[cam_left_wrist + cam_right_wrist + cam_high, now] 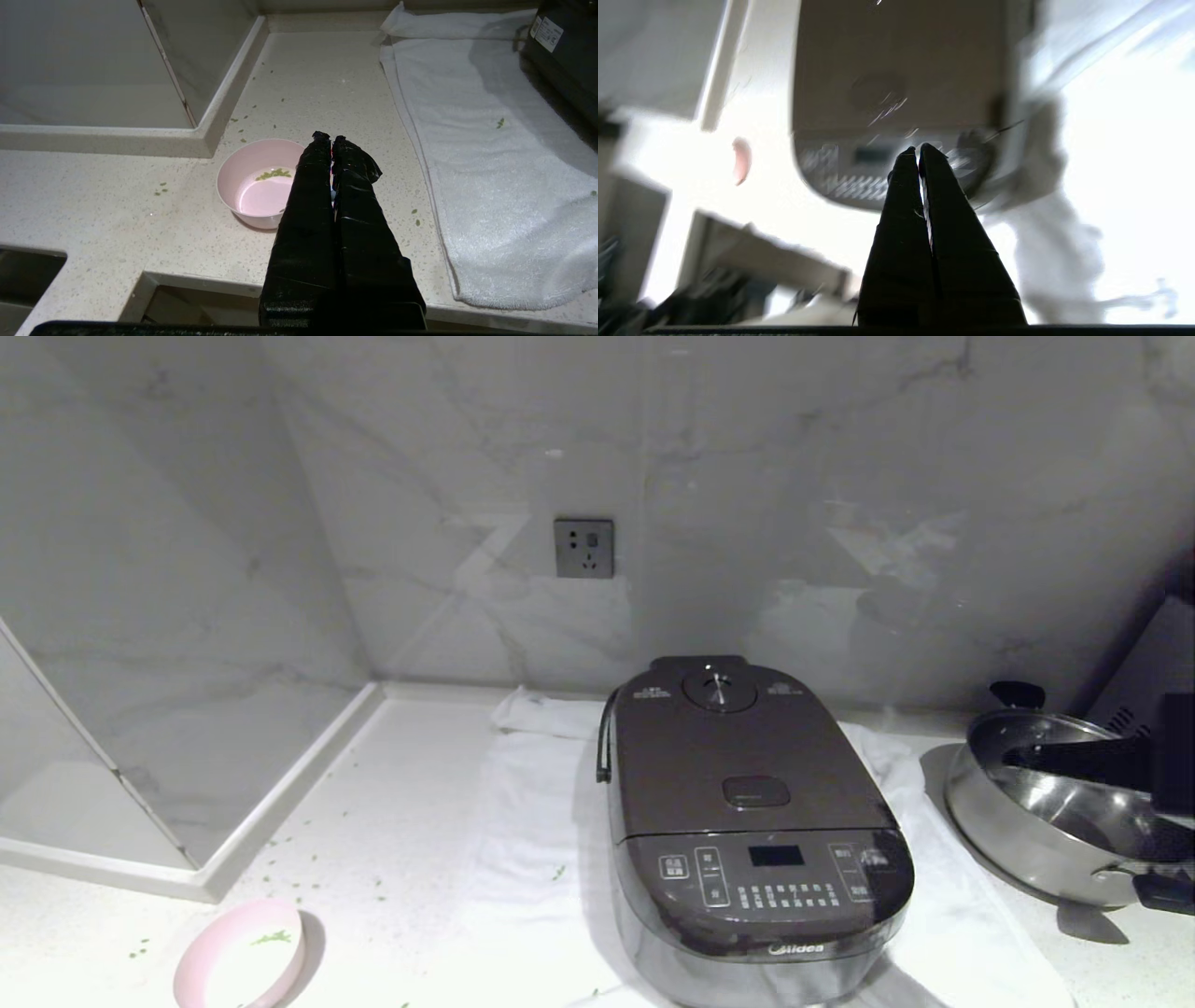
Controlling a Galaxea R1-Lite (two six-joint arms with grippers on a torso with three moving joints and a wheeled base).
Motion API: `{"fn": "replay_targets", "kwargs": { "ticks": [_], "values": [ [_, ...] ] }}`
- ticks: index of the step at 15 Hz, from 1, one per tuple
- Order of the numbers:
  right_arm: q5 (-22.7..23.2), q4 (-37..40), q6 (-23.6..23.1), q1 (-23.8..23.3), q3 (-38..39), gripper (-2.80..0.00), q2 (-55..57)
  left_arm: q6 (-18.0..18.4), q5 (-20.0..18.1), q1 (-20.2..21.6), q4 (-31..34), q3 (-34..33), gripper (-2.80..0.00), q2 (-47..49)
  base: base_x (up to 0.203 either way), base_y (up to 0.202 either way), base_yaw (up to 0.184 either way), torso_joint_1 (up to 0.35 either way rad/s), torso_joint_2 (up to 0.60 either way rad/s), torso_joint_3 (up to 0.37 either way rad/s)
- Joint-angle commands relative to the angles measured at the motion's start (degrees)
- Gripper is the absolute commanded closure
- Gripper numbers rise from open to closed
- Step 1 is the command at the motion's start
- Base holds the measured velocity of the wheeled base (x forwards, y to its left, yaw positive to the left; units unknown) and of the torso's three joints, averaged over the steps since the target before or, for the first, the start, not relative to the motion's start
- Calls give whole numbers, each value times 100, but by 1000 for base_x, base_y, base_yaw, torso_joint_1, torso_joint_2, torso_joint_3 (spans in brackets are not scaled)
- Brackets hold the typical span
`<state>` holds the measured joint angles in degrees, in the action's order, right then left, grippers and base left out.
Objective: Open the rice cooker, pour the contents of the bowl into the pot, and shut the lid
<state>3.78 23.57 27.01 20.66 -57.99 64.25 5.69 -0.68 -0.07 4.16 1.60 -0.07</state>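
evenly and softly lit in the head view, sharp throughout, with pale reflections across the marble wall (766,504) and glints on the steel pan (1046,821) at right. clear and crisp from the left wrist, soft shadow beside the bowl (261,182). heavily smeared from the right wrist, white towel (1134,163) blown out, rice cooker (896,93) streaked and out of focus.

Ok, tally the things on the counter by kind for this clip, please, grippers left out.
Rice cooker: 1
Pink bowl: 1
Steel pan: 1
White towel: 1
Total: 4, plus scattered green bits, too many and too small to count.
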Motion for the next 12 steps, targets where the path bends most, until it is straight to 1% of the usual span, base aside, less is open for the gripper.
{"fn": "replay_targets", "kwargs": {
  "ticks": [1, 3, 4, 6, 7, 8, 12],
  "values": [
    [-727, 13, -419, -1, 58, 0, -630, 2, -2, -1, -3, -1, 0, -10, 0, 0, 0, 0, 0, 0],
    [-1372, 16, -894, -3, 142, 0, -1105, 2, -2, -1, -1, -1, 0, -10, 0, 0, 0, 0, 0, 0],
    [-1861, 16, -1195, -16, 228, 0, -1325, 2, -2, -1, 6, -1, 0, -10, 0, 0, 0, 0, 0, 0],
    [-3001, 1, -1865, -72, 493, 0, -1735, 2, -2, -1, 6, -1, 0, -10, 0, 0, 0, 0, 0, 0],
    [-3275, -25, -2196, -157, 605, 0, -1971, 2, -2, -1, 4, 7, 0, -10, 0, 0, 0, 0, 0, 0],
    [-3377, -56, -2446, -404, 672, 0, -2179, -16, -2, -10, -2, 7, 0, -10, 0, 0, 0, 0, 0, 0],
    [-3447, -86, -2969, -1952, 922, 0, -2869, -216, -2, -10, 6, 7, 0, -10, 0, 0, 0, 0, 0, 0]
  ]
}}
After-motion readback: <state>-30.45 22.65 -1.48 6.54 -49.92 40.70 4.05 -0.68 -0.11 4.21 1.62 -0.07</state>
